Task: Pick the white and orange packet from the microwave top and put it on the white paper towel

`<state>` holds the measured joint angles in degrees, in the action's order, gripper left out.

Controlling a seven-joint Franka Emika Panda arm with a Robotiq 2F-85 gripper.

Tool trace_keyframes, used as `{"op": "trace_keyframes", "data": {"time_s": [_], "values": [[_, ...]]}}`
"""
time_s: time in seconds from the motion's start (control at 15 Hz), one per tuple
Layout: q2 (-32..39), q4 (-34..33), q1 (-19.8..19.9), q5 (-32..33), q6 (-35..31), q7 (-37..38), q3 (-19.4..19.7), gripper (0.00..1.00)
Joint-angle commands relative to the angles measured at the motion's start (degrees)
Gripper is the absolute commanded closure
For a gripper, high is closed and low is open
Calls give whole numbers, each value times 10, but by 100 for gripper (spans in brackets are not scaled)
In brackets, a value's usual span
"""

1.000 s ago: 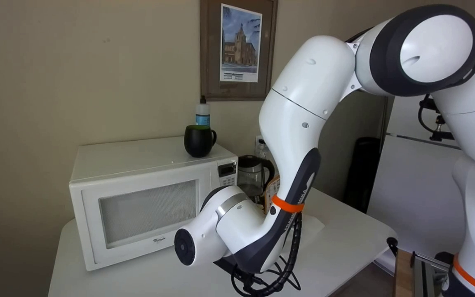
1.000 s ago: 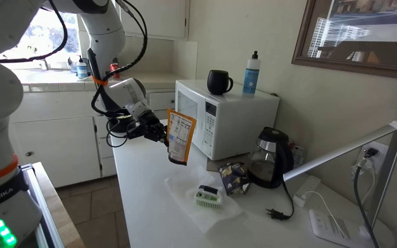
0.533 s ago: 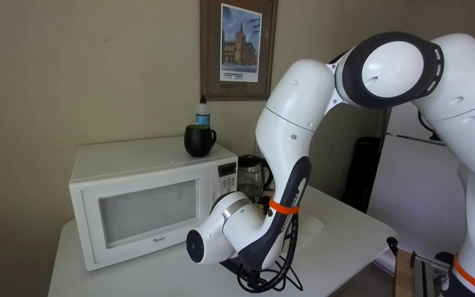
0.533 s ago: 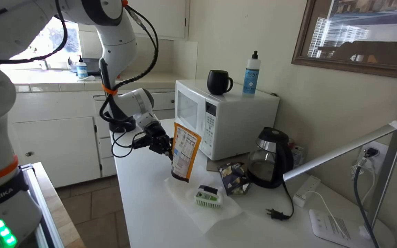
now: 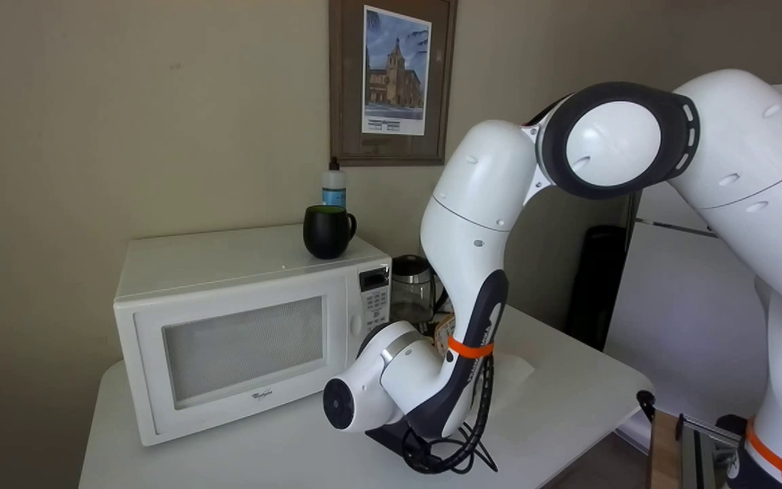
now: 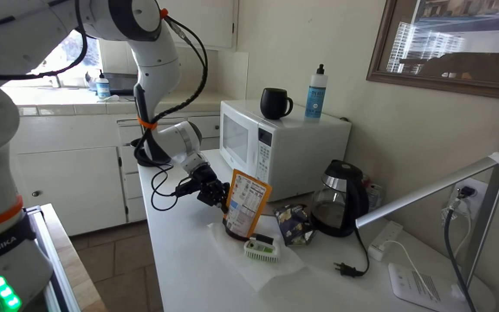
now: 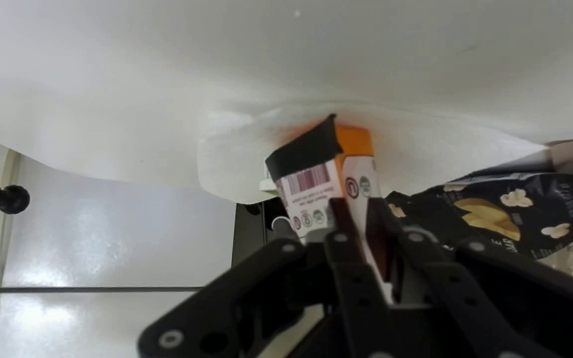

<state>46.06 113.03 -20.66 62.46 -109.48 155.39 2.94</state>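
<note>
The white and orange packet [image 6: 248, 201] stands nearly upright, slightly tilted, over the back edge of the white paper towel [image 6: 271, 275] in an exterior view. My gripper [image 6: 225, 203] is starting to open at the packet's side. In the wrist view the fingers of the gripper [image 7: 358, 219] are around the packet [image 7: 311, 189], its dark bottom edge close to the towel [image 7: 227, 164]. I cannot tell whether it touches. In an exterior view the arm hides most of the packet [image 5: 443, 333] and part of the towel [image 5: 513, 377]. The white microwave [image 6: 306, 160] stands behind the packet.
A green and white brush-like object [image 6: 261, 249] sits on the towel beside the packet's bottom. A dark snack bag [image 6: 295, 225] and a glass kettle [image 6: 336, 203] stand close by. A black mug [image 6: 275, 104] and a blue-labelled bottle [image 6: 315, 95] are on the microwave.
My gripper has carried the packet down and away from the microwave front, from above the table to low over the towel's back edge. The grip is now starting to open.
</note>
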Motion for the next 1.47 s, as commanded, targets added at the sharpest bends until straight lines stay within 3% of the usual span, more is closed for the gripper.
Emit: {"op": "trace_keyframes", "data": {"time_s": [0.0,0.47,0.6,0.67,0.93,1.2,1.4], "values": [[-6,11,-12,17,-31,31,2,52],[-75,51,-41,17,-143,26,-8,1],[-106,74,-46,13,-175,26,-13,0],[-128,89,-13,16,-171,25,-51,0],[-252,181,35,-55,-186,-22,-97,0],[-380,259,87,-181,-220,-157,-121,0],[-465,282,98,-296,-187,-282,-122,0]]}}
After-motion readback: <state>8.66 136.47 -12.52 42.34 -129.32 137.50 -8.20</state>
